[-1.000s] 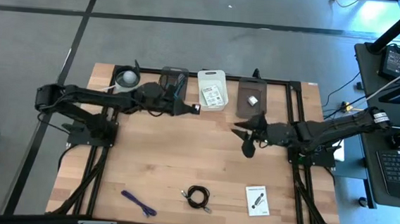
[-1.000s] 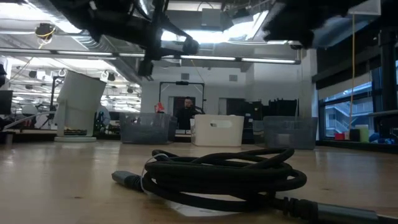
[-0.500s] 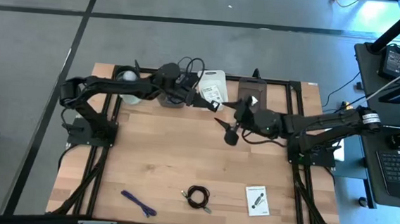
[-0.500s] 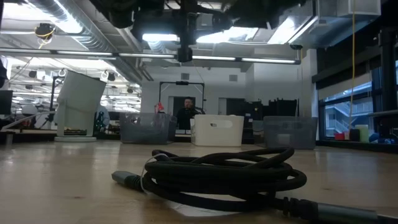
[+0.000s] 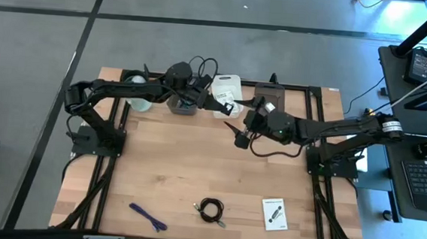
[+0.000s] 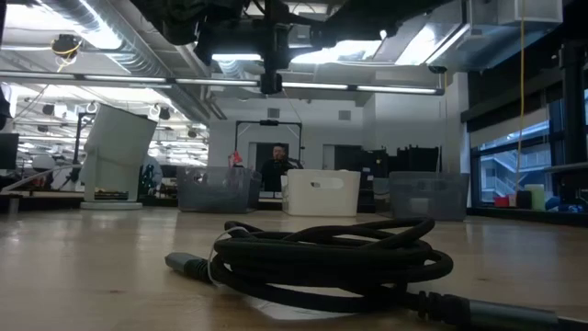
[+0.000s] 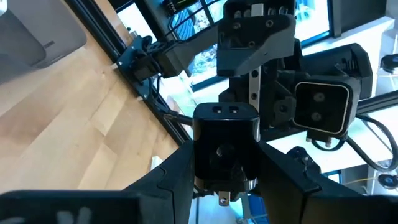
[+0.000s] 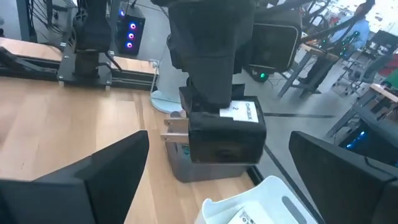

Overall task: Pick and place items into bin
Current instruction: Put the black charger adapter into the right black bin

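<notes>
Black block (image 7: 225, 146) is clamped between the two fingers of the left gripper (image 7: 225, 177), held up in the air above the white bin's front edge, its white label facing the right arm's camera. A second ago the left gripper was lower, between the grey bin and the white bin, and the right gripper (image 5: 239, 134) hung a little farther from the white bin. Since then the left arm has lifted and swung toward the white bin, and the right arm has slid in to meet it, so the two grippers now face each other closely just in front of the white bin. The right gripper's fingers (image 8: 106, 168) are spread wide with nothing between them, aimed at the block. This looks like the start of a hand-over, or of a release into one of the bins; I cannot tell which. Either way the block is not yet binned. Well away from the white bin, along the table's opposite edge, the coiled black cable (image 6: 331, 257), the purple stick (image 5: 147, 216) and a white card (image 5: 273, 212) lie untouched, so most of the job remains.
</notes>
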`<state>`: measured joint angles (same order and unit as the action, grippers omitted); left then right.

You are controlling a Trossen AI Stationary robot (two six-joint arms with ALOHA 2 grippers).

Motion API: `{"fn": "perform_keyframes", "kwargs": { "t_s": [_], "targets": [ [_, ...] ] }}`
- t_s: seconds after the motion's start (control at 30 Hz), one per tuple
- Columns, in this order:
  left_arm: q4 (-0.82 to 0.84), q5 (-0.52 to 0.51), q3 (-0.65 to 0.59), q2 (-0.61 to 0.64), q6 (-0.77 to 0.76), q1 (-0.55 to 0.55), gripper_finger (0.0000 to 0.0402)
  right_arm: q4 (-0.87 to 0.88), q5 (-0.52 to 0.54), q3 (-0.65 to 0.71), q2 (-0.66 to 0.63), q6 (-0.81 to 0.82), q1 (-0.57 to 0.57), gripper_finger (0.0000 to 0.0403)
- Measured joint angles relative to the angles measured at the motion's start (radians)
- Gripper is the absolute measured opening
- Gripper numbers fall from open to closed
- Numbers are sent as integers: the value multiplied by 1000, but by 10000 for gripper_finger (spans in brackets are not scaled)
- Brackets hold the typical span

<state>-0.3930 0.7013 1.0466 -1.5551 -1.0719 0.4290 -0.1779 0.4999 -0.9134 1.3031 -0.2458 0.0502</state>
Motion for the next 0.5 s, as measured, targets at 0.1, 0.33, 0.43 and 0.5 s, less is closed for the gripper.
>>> {"fn": "perform_keyframes", "kwargs": {
  "t_s": [0.1, 0.33, 0.43, 0.5],
  "targets": [
    [0, 1, 0, 0, 1, -1, 139, -47, -3, 0, 14, -1, -2, 391],
    [0, -1, 0, 0, 0, -1, 139, -59, -38, 0, 43, 5, -18, 390],
    [0, -3, 0, 0, -1, -1, 139, -91, -49, 0, 59, 6, -21, 390],
    [0, -3, 0, 0, -1, -3, 139, -113, -50, 0, 66, 2, -26, 390]
  ]
}}
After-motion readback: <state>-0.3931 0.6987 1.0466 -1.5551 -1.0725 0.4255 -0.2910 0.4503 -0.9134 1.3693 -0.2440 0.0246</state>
